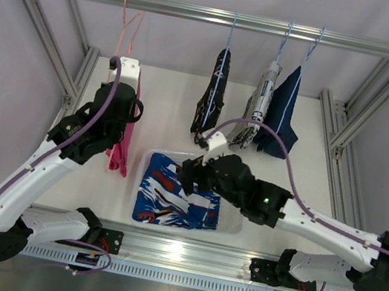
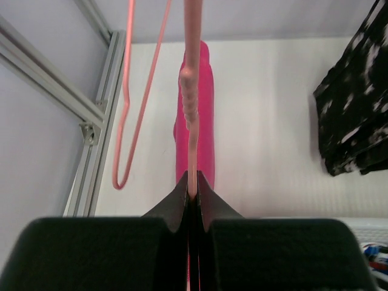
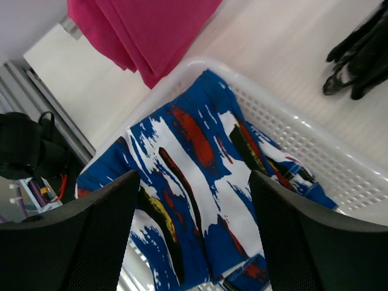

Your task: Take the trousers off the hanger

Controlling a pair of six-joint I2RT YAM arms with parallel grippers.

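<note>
While the left pincer is clenched on the wire of the pink hanger, with the pink trousers hanging just behind it above the table, we see the right pincer released, jaws wide, over the blue patterned trousers lying in the white basket. The black-and-white trousers, the white printed trousers and the denim trousers hang from the rail.

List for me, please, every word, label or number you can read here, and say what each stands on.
None can be read in any view.
Black print on the white trousers: too small to tell whether it holds letters.
Blue patterned trousers in the basket: only painted strokes, no words.
</note>
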